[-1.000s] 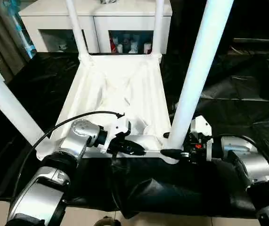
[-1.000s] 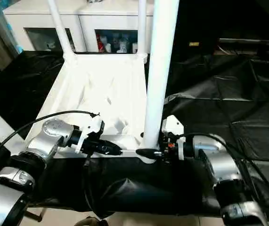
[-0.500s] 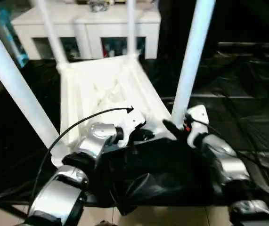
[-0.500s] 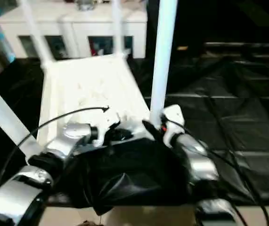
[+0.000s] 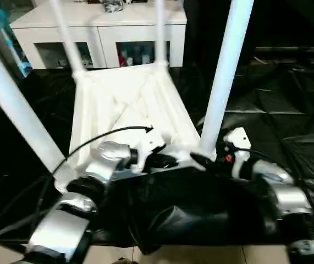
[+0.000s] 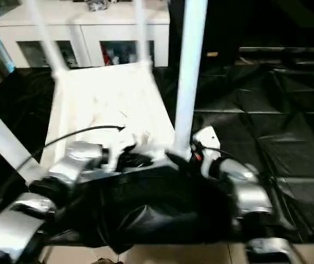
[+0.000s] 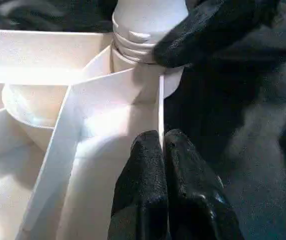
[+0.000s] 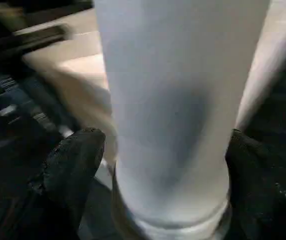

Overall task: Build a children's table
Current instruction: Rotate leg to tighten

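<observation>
The white children's table point(image 5: 129, 104) lies upside down on the black-covered work table, ribbed underside up and its legs pointing up. My left gripper point(image 5: 165, 162) is shut on the thin near rim point(image 7: 160, 107) of the top, close to the near right corner socket. My right gripper point(image 5: 205, 157) is at the base of the near right leg point(image 5: 222, 71). It stands open, its fingers point(image 8: 77, 160) one on each side of the leg point(image 8: 178, 115), close to it. The near left leg point(image 5: 14, 110) rises at the left.
A white cabinet point(image 5: 102, 27) stands behind the work table. The black cover point(image 5: 288, 110) lies creased to the right and bulges up point(image 5: 189, 214) at the near edge, between my forearms. The two far legs point(image 5: 160, 27) stand at the back.
The camera has shifted and tilted. My right gripper's fingers have spread a little around the near right leg. The left gripper keeps its hold on the rim.
</observation>
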{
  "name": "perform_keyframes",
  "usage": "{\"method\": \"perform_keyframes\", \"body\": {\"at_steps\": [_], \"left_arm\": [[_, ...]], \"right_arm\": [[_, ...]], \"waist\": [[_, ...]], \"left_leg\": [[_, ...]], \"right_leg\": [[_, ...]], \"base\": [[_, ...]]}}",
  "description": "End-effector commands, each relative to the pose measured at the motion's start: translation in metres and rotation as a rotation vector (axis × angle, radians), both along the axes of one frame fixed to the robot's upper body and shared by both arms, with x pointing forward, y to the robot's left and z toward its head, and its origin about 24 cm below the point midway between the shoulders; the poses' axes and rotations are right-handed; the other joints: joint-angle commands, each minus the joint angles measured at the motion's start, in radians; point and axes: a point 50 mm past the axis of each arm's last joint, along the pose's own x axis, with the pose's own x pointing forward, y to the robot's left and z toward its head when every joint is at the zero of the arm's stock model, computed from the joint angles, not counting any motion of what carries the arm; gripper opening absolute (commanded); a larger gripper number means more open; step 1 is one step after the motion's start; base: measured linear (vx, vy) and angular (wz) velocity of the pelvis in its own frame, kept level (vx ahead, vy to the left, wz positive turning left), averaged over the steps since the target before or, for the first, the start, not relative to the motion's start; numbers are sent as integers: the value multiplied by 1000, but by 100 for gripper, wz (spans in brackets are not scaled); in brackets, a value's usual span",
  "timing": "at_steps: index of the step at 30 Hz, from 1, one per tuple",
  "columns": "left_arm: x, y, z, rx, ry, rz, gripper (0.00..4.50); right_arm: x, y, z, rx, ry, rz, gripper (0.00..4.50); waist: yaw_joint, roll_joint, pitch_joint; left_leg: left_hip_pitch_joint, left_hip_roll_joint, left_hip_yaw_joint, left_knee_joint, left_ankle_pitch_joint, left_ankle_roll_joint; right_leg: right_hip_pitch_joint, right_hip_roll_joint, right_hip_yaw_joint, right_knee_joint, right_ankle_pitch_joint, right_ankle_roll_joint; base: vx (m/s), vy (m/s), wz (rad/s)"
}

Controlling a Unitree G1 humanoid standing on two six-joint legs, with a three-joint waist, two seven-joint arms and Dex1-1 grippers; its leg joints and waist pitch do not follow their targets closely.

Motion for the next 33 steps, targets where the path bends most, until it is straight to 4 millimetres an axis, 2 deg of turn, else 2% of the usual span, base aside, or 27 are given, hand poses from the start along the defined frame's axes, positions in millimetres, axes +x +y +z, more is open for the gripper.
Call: {"method": "perform_keyframes", "body": {"at_steps": [1, 2, 3, 4, 5, 7, 9, 10, 12, 14, 16, 19, 21, 26, 27, 28, 30, 32, 33], "left_arm": [[-5, -14, 8, -52, -14, -110, 0], [-6, -5, 9, -47, 6, -147, 0], [-6, -2, 10, -43, 12, -157, 0], [-6, 3, 11, -34, 16, -169, 0], [-6, 6, 11, -29, 22, -175, 0], [-7, 13, 12, -24, 39, -190, 0], [-7, 14, 12, -23, 42, -193, 0], [-7, 16, 13, -25, 46, -198, 0], [-8, 18, 14, -27, 45, -205, 0], [-8, 18, 14, -28, 46, -205, 0], [-8, 19, 14, -30, 48, -207, 0], [-9, 20, 13, -31, 51, -206, 0], [-9, 20, 13, -30, 51, -204, 0], [-7, 13, 11, -35, 41, -168, 0], [-5, 9, 10, -34, 29, -127, 0], [-4, 7, 10, -32, 26, -111, 0], [0, -1, 7, -12, 9, -41, 0], [4, -11, 5, -5, -12, 25, 0], [6, -17, 5, -10, -17, 55, 0]], "right_arm": [[-7, 23, 3, 34, 7, 181, 378], [-9, 13, 6, 10, 4, 224, 378], [-10, 10, 7, 1, 5, 239, 378], [-10, 6, 8, -11, -2, 250, 378], [-11, 4, 9, -15, -1, 260, 378], [-13, -1, 11, -27, -4, 283, 378], [-13, -2, 12, -32, -6, 288, 378], [-14, -3, 12, -41, -3, 304, 354], [-15, -3, 11, -49, 0, 323, 345], [-15, -3, 11, -44, -1, 322, 334], [-14, -2, 12, -26, -1, 326, 303], [-15, 1, 11, -13, 5, 338, 289], [-18, 2, 9, -6, 15, 344, 277], [-21, 4, 0, 37, 47, 265, 272], [-19, 6, -5, 36, 52, 198, 272], [-19, 7, -7, 34, 51, 174, 272], [-12, 13, -15, 18, 41, 48, 272], [-5, 19, -22, 13, 49, -77, 272], [-2, 25, -26, 4, 50, -137, 272]], "waist": [[9, -24, -63], [14, -25, -69], [20, -27, -75], [24, -25, -77], [31, -31, -79], [36, -30, -80], [40, -30, -80], [41, -32, -77], [43, -31, -72], [44, -31, -67], [43, -31, -65], [41, -33, -63], [41, -33, -64], [43, -32, -66], [43, -25, -65], [40, -26, -64], [35, -31, -57], [24, -28, -50], [20, -29, -47]], "left_leg": [[23, 61, -30, -82, -289, 65], [20, 63, -30, -76, -234, 78], [15, 60, -28, -63, -165, 105], [14, 60, -28, -58, -131, 120], [14, 59, -24, -49, -89, 151], [10, 57, -23, -44, -66, 180], [9, 59, -24, -43, -65, 189], [8, 60, -24, -45, -77, 185], [9, 61, -25, -50, -125, 163], [13, 64, -26, -58, -190, 119], [14, 65, -28, -63, -216, 97], [14, 63, -28, -65, -243, 69], [14, 62, -28, -64, -239, 68], [12, 61, -27, -60, -200, 88], [11, 61, -29, -61, -211, 83], [11, 61, -27, -63, -225, 81], [18, 59, -31, -72, -311, 32], [23, 59, -35, -77, -368, -6], [24, 56, -38, -79, -395, -19]], "right_leg": [[22, -37, 18, -56, -270, -219], [25, -34, 16, -45, -199, -234], [28, -33, 16, -29, -95, -253], [25, -32, 15, -22, -44, -263], [19, -28, 15, -10, 31, -283], [21, -29, 12, -6, 57, -293], [19, -29, 11, -5, 38, -290], [18, -29, 10, -8, 5, -287], [16, -30, 11, -16, -79, -277], [14, -30, 14, -25, -173, -260], [13, -30, 16, -27, -201, -251], [12, -29, 19, -28, -213, -246], [13, -29, 19, -27, -201, -247], [15, -29, 19, -23, -150, -255], [14, -28, 18, -24, -166, -254], [10, -27, 19, -26, -178, -250], [12, -32, 18, -43, -319, -220], [0, -34, 21, -54, -412, -194], [1, -34, 19, -58, -454, -181]], "base": [[0, 0, 0], [56, -34, 0], [54, -24, -2], [54, -24, -2], [0, 0, 0], [0, 0, 0], [0, 0, 0], [0, 0, 0], [0, 0, 0], [0, 0, 0], [0, 0, 0], [0, 0, 0], [0, 0, 0], [0, 0, 0], [0, 0, 0], [0, 0, 0], [0, 0, 0], [0, 0, 0], [0, 0, 0]]}}
